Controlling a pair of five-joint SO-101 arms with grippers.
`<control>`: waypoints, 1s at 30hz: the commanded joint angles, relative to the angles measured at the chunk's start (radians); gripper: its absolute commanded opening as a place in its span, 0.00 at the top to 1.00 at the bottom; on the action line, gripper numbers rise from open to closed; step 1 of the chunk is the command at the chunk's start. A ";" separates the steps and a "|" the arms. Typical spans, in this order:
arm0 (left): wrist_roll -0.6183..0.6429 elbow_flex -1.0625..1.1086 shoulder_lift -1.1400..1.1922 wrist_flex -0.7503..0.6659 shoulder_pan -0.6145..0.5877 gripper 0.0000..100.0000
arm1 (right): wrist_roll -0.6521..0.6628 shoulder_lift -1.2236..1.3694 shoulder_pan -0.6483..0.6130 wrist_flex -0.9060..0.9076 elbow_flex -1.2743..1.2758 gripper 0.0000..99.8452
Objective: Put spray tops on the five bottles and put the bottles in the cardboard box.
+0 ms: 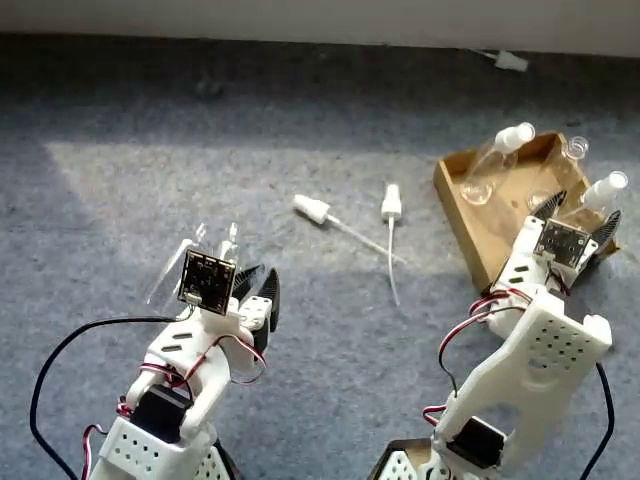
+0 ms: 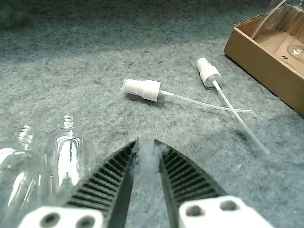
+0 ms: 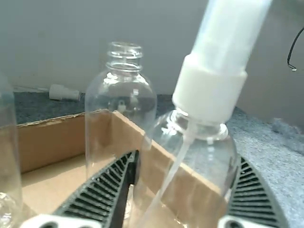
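**Right hand pinching a capped bottle at the cardboard box**

The right hand (image 3: 178, 192) is pinching a clear bottle, the held bottle (image 3: 190, 156), with one ribbed finger pressing on each side of its body. The held bottle is standing upright and wearing a white spray top (image 3: 213, 90), whose thin tube is running down inside it. In the high view it is sitting at the right-hand edge of the cardboard box (image 1: 500, 232). Whether its base is touching the box floor cannot be told.

Two more bottles are sitting in the box. A capped bottle (image 1: 495, 158) is standing upright in the far left corner, with its white top poking over the rim. An open bottle (image 1: 575, 150) is standing upright at the far side, showing a bare threaded neck.

The left hand (image 2: 146, 143) is hovering low over the grey counter (image 2: 71, 61). Its fingers are spread only a sliver and are gripping nothing. Just beside it, two uncapped bottles (image 2: 69, 152) are lying side by side on the counter, necks pointing away from the arm.

Between the left hand and the box, two loose spray tops are lying on the counter, one (image 2: 141, 89) nearer the left hand and one (image 2: 208, 71) nearer the box. Their long tubes are crossing each other.

All the bottle walls are showing plain and see-through.
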 commanded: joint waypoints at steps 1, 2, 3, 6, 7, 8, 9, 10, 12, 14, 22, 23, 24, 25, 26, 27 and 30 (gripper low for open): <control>-0.014 0.022 0.002 -0.021 -0.010 1.00 | 0.012 -0.024 0.002 -0.002 0.027 0.73; -0.014 0.022 0.002 -0.021 -0.010 1.00 | 0.012 -0.024 0.002 -0.002 0.027 0.73; -0.014 0.022 0.002 -0.021 -0.010 1.00 | 0.012 -0.024 0.002 -0.002 0.027 0.73; -0.014 0.022 0.002 -0.021 -0.010 1.00 | 0.012 -0.024 0.002 -0.001 0.027 0.73; -0.014 0.022 0.002 -0.021 -0.010 1.00 | 0.012 -0.024 0.002 -0.001 0.027 0.73; -0.014 0.022 0.002 -0.021 -0.010 1.00 | 0.012 -0.024 0.002 -0.001 0.027 0.73; -0.014 0.022 0.002 -0.021 -0.010 1.00 | 0.012 -0.024 0.002 -0.001 0.027 0.73; -0.014 0.022 0.002 -0.021 -0.010 1.00 | 0.012 -0.024 0.002 -0.001 0.027 0.73; -0.014 0.022 0.002 -0.021 -0.010 1.00 | 0.012 -0.024 0.002 -0.001 0.027 0.73; -0.014 0.022 0.002 -0.021 -0.010 1.00 | 0.012 -0.025 0.002 -0.001 0.027 0.73; -0.014 0.022 0.002 -0.021 -0.010 1.00 | 0.005 -0.200 0.002 0.174 0.096 0.73; -0.014 0.022 0.002 -0.021 -0.010 1.00 | 0.005 -0.231 0.001 0.176 0.119 0.73; -0.014 0.022 0.002 -0.021 -0.010 1.00 | 0.005 -0.257 -0.002 0.177 0.139 0.73; -0.014 0.022 0.002 -0.021 -0.010 1.00 | 0.005 -0.280 -0.002 0.186 0.157 0.73; -0.014 0.022 0.002 -0.021 -0.010 1.00 | 0.005 -0.298 -0.004 0.200 0.168 0.73; -0.014 0.022 0.002 -0.021 -0.010 1.00 | 0.005 -0.314 -0.002 0.217 0.179 0.73; -0.014 0.022 0.002 -0.021 -0.010 1.00 | 0.005 -0.354 0.001 0.294 0.183 0.73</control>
